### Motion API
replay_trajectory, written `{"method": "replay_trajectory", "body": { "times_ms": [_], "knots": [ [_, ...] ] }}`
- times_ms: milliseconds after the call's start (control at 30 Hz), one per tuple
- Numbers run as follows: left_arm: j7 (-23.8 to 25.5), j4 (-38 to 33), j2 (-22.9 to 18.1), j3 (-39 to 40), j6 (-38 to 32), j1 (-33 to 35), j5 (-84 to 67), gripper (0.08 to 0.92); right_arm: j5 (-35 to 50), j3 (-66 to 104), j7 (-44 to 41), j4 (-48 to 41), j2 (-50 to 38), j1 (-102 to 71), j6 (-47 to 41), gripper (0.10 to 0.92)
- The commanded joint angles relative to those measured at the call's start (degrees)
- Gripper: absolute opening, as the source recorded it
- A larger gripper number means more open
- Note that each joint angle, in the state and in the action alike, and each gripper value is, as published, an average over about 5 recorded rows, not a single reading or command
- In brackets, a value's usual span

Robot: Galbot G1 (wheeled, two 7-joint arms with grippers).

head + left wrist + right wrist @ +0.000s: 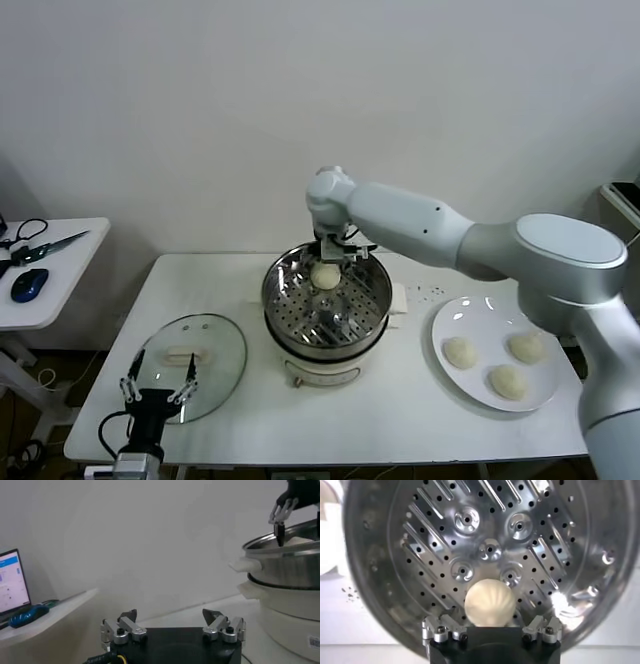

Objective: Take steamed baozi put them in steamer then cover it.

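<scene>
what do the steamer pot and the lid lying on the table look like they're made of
Steamer: looks like polished stainless steel, with mirror glare on its perforated floor. Its base seems glossy white plastic. Lid: apparently clear glass, the table showing through, with a metal rim.

One baozi [325,276] lies in the steamer [300,325] ahead of me; the cover [195,362] lies to its left, three baozi on the plate [470,318] to its right.

The white bench [250,420] is carrying the steamer [325,335] at centre, the cover [195,355] lying flat toward its left front, and a white plate [480,330] sitting on the right.
</scene>
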Motion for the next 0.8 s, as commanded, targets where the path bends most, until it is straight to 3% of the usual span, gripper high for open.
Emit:
{"method": "replay_trajectory", "body": {
  "times_ms": [33, 200, 367, 533, 800],
  "knots": [
    [-0.28, -0.69, 0.40, 0.44, 0.22, 0.16, -0.05, 0.823, 25.10, -13.00, 5.11, 10.09, -13.25, 15.24, -14.64, 0.823],
    [-0.16, -1.30, 0.41, 1.04, 0.27, 0.41, -0.13, 0.823, 43.15, -17.62, 7.10, 14.50, -22.22, 17.98, -35.37, 0.823],
    [-0.10, -2.24, 0.08, 1.41, 0.62, 0.52, -0.47, 0.823, 51.16, -18.26, 7.41, 16.49, -31.15, 15.86, -47.73, 0.823],
    [-0.44, -1.99, -0.02, 1.68, 0.69, 0.43, -0.59, 0.823, 50.80, -18.52, 5.65, 18.35, -38.21, 11.72, -51.53, 0.823],
    [-0.78, -1.34, 0.01, 1.37, 0.43, 0.74, -0.63, 0.823, 40.29, -14.77, 3.79, 15.72, -43.07, -0.52, -48.58, 0.823]
  ]
}}
